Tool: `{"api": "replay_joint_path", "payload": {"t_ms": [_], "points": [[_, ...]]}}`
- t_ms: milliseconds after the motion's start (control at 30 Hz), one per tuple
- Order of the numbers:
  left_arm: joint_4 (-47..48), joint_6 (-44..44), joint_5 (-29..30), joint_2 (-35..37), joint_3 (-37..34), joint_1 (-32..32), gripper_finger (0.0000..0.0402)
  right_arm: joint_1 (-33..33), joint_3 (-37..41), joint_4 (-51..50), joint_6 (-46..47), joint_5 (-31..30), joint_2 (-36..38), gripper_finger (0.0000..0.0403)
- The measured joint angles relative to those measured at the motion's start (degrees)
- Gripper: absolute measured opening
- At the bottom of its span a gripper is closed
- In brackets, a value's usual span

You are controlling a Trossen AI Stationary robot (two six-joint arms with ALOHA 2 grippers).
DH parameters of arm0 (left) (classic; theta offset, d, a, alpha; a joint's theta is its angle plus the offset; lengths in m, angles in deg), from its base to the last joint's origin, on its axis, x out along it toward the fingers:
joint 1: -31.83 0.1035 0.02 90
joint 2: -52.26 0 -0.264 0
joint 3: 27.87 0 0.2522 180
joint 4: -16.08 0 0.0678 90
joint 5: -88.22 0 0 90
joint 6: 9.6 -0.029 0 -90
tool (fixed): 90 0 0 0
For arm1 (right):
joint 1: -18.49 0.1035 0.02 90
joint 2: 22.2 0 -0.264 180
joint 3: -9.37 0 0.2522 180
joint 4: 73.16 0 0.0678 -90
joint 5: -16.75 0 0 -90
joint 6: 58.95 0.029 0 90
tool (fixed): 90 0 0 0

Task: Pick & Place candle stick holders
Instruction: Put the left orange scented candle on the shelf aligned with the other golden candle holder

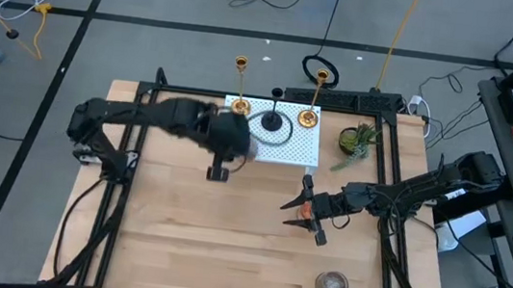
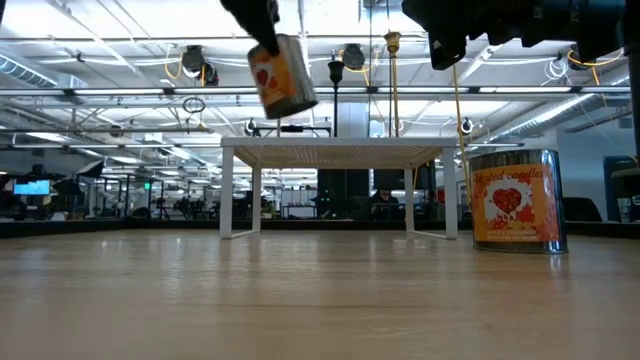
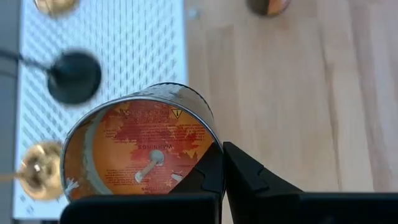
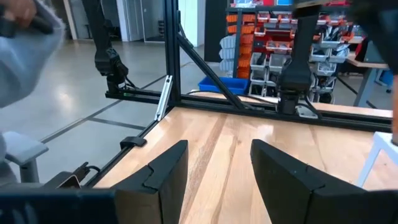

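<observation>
Carry step, I judge: right gripper (image 4: 214, 180) waits with fingers apart and empty over mid worktop (image 1: 177, 242), while left gripper (image 1: 219, 172), fingers clamped on an orange-red metal candle tin (image 2: 281, 76) held aloft and tilted off upright, nears the white rack (image 1: 299, 149); next, level and lower it.

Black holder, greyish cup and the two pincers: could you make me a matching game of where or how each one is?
Column one:
1. black holder
2. greyish cup
3. left pincer
4. right pincer

Column two:
a. open, holding nothing
b. standing on the white rack
c. shut on an orange tin
d. alone on the bare table

Pairs: 1-b, 2-d, 3-c, 4-a.
</observation>
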Motion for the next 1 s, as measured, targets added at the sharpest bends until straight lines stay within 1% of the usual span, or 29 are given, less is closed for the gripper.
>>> {"api": "replay_joint_path", "payload": {"t_ms": [100,200,367,433,633,833,1000], "points": [[2.22,-1.58,-2.49,-0.09,-0.09,5.21,0.0003,0.0,0.0,-0.46,0.0,0.0,0.0,0.0173],[2.25,-1.77,-5.31,-0.07,-0.09,9.31,0.0004,0.01,0.0,-0.51,0.01,0.0,0.0,0.0173],[3.56,-3.05,-7.82,-0.07,-0.09,12.8,0.0005,0.0,0.0,-0.67,0.0,0.0,0.0,0.0173],[2.45,-3.72,-9.16,-0.07,-0.46,14.03,0.0004,0.0,0.0,-0.7,0.0,0.0,0.0,0.0173],[1.48,-4.68,-9.74,-0.07,-2.55,15.4,0.0012,0.0,0.0,-0.7,0.01,0.0,0.0,0.0173],[0.52,-5.56,-9.57,-0.7,-3.08,15.43,0.0006,0.0,0.0,-0.73,0.54,0.11,0.0,0.0173],[-2.67,-5.8,-9.67,-0.74,-3.13,14.84,0.0046,0.0,0.0,-0.74,0.49,0.17,0.02,0.0173]]}}
